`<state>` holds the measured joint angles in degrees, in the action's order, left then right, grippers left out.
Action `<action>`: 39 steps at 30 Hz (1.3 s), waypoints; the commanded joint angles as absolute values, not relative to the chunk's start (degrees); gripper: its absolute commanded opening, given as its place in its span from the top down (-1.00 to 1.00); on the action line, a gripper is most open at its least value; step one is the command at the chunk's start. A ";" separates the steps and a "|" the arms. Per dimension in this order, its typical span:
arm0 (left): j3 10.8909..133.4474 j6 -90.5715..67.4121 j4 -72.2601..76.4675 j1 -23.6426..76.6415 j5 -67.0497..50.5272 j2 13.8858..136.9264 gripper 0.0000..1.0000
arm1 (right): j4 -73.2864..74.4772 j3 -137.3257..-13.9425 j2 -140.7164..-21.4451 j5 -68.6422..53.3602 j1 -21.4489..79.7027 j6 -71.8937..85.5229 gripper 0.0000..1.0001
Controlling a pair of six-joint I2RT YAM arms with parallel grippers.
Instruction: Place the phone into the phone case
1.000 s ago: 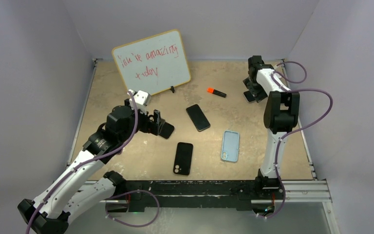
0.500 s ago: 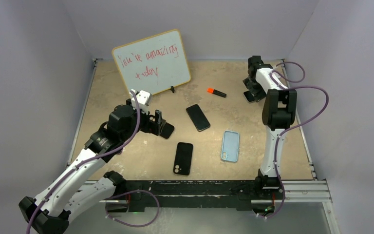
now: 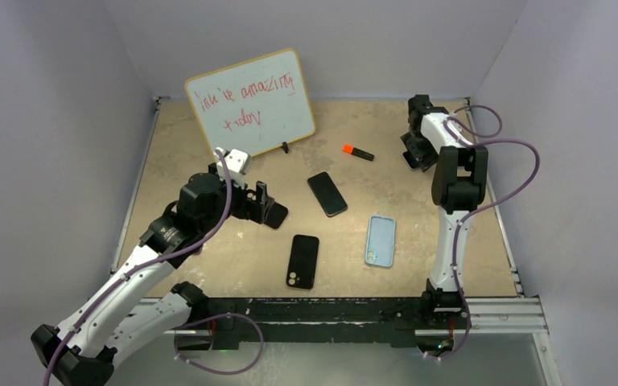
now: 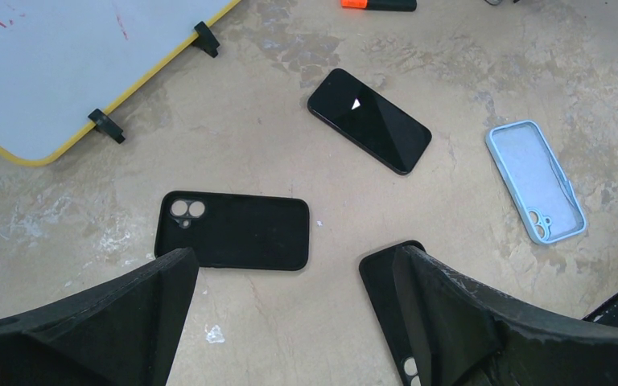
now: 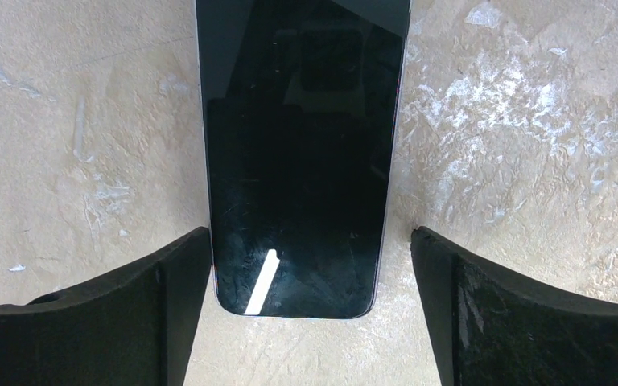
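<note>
A dark-screened phone (image 5: 302, 145) lies face up at the far right of the table. My right gripper (image 5: 310, 322) is open and low over its near end, one finger on each side; the left finger sits at the phone's edge and the right finger stands apart from it. In the top view that gripper (image 3: 413, 154) hides most of this phone. A second phone (image 3: 327, 194) (image 4: 368, 121) lies mid-table. A light blue phone case (image 3: 380, 240) (image 4: 536, 181) lies right of centre. My left gripper (image 3: 267, 207) (image 4: 291, 261) hovers open above a black case (image 4: 233, 229), holding nothing.
Another black case (image 3: 303, 261) (image 4: 386, 297) lies near the front, partly behind my left gripper's right finger. An orange and black marker (image 3: 358, 151) lies at the back, near a propped whiteboard (image 3: 249, 100) with red writing. Walls enclose the table on three sides.
The right arm's elbow has swung slightly left while its gripper has lowered slightly over the far-right phone. The left arm has not moved.
</note>
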<state>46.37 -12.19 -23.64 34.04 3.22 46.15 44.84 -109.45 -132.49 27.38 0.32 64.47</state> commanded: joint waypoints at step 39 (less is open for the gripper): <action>46.40 -11.68 -22.69 34.01 4.04 47.56 -0.92 | 25.43 -61.27 -103.59 24.08 17.71 39.23 -0.88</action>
